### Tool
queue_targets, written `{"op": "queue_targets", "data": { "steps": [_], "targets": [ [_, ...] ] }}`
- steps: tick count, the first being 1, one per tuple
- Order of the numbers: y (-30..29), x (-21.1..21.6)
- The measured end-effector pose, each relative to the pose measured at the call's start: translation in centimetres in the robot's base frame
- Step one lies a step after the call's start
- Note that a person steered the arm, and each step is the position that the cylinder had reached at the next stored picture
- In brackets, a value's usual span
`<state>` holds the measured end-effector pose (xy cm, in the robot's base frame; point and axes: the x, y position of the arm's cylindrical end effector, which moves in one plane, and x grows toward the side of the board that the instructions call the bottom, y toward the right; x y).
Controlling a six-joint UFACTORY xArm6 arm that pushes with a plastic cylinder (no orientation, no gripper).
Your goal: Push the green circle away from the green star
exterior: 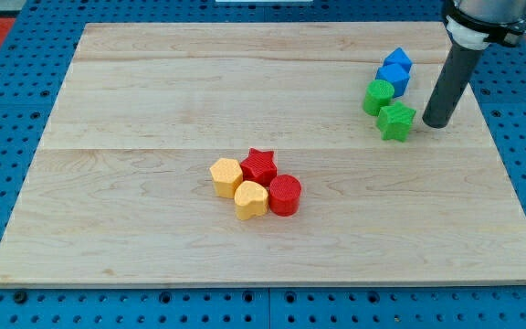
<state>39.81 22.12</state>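
The green circle (378, 96) stands near the view's upper right, touching the green star (396, 120), which lies just below and to its right. My tip (436, 123) rests on the board just to the right of the green star, a small gap away, and lower right of the green circle. Two blue blocks sit above the green circle: one blue block (393, 79) touches it, and another blue block (396, 61) is just above that.
Near the board's middle is a tight cluster: a red star (259, 165), a red cylinder (285, 195), a yellow hexagon (226, 176) and a yellow heart-like block (250, 198). The wooden board (153, 100) lies on a blue perforated table.
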Motion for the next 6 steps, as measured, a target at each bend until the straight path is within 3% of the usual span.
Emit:
{"op": "queue_targets", "data": {
  "steps": [3,4,6],
  "targets": [
    [-0.4,-4.1],
    [-4.1,-4.2],
    [-20.4,-4.5]
  ]
}}
